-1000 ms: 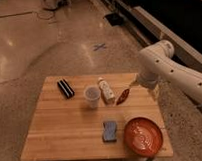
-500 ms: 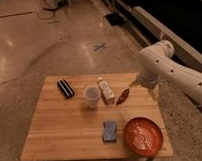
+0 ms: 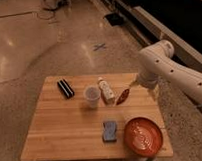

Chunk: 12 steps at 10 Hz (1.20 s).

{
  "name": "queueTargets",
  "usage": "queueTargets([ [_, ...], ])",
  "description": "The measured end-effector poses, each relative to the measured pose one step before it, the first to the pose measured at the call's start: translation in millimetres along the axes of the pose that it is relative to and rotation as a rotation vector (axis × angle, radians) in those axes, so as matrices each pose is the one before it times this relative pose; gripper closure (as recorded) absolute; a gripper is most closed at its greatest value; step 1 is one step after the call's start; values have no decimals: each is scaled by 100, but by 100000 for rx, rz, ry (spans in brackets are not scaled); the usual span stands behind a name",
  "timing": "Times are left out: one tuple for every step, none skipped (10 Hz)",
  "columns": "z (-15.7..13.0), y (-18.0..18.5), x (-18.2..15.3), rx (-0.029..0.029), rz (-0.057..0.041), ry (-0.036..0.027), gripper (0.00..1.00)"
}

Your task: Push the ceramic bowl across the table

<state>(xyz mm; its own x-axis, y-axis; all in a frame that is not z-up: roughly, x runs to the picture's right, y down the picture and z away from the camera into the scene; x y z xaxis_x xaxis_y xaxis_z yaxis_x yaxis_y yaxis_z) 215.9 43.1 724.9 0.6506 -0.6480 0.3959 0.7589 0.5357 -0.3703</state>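
- One step in hand: approach; ceramic bowl [image 3: 143,136] at near-right corner of table [image 3: 61,131], untouched.
- Hovering gripper [image 3: 133,85] by far-right edge, well apart from bowl; grip state: open, empty.
- Next: lower beside rim, shove left.

A black box [image 3: 65,89] is lying at the far left. A clear cup [image 3: 92,95] is standing in the middle. A white bottle [image 3: 107,91] is lying just right of it. A red-brown spoon [image 3: 122,96] is sitting further right, by the gripper [image 3: 135,84]. A blue sponge [image 3: 110,131] is lying on the near side. A blue cross [image 3: 99,46] is showing on the floor [image 3: 38,42].
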Motion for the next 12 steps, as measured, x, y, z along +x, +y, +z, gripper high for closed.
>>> queueTargets([
  [-1, 1, 1, -2, 0, 2, 20],
  [1, -2, -1, 2, 0, -2, 20],
  [-2, 2, 2, 0, 5, 3, 20],
  [2, -1, -1, 0, -3, -2, 20],
  [-3, 1, 0, -2, 0, 5, 20],
  [-15, -4, 13, -33, 33, -42, 20],
  [147, 54, -94, -257, -209, -404, 20],
  [546, 295, -904, -1160, -1409, -2439, 20],
  [945, 273, -1278, -779, -1557, -2927, 20],
  [1176, 810, -1180, -1314, -378, -3023, 20],
  [1144, 811, -985, -1216, 472, -2717, 20],
  [1465, 930, -1236, -1157, 1230, -3412, 20],
])
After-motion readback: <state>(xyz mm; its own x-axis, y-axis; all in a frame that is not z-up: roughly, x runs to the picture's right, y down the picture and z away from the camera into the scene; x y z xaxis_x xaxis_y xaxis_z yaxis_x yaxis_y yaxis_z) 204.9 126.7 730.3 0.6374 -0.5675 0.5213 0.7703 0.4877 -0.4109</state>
